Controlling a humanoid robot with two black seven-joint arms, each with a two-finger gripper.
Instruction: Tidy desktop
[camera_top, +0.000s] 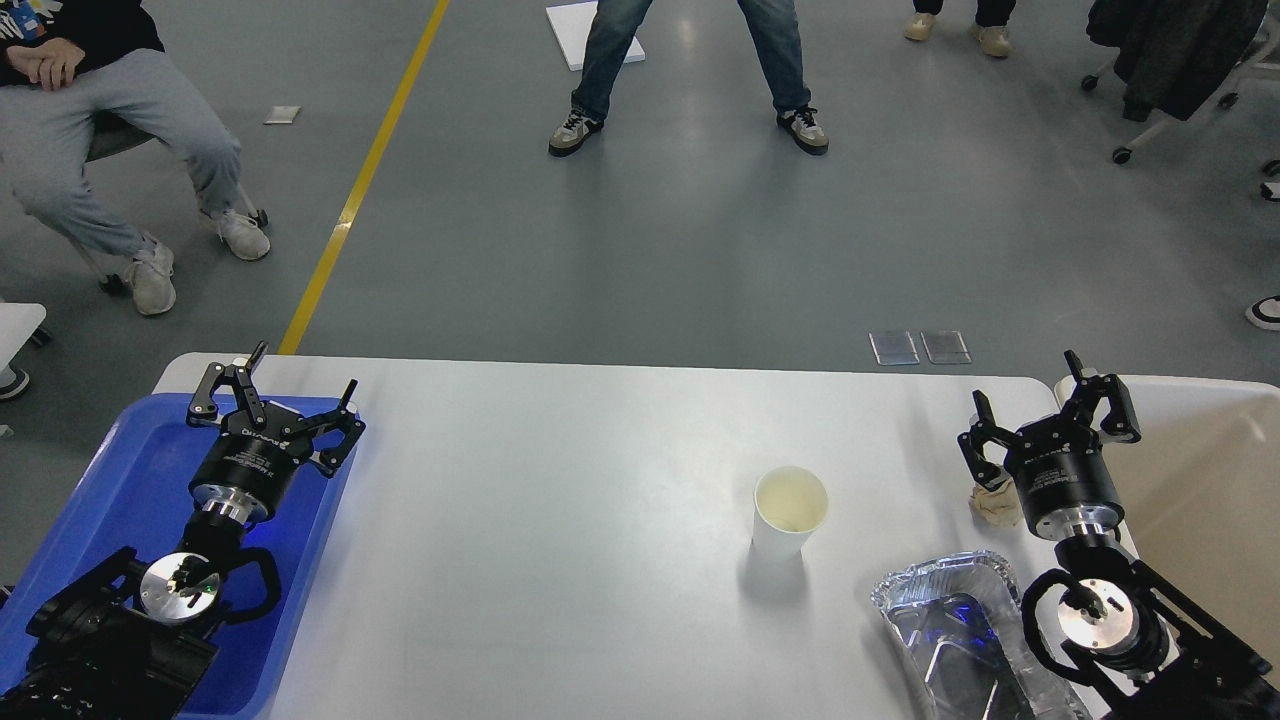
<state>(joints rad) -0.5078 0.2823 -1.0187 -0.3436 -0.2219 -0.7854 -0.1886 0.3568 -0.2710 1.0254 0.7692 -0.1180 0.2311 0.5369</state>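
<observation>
The white-grey desktop (560, 480) fills the lower half of the head view. On it stand a white paper cup (789, 512), upright and empty, a crumpled beige paper ball (993, 501) and a crinkled foil tray (955, 635) at the front right. My right gripper (1048, 400) is open and empty, just above and right of the paper ball, which its body partly hides. My left gripper (298, 380) is open and empty above the blue tray (120, 490) at the left edge.
A cream-beige bin (1215, 480) stands at the table's right end. People sit and stand on the grey floor beyond the far edge. A yellow floor line runs at the back left.
</observation>
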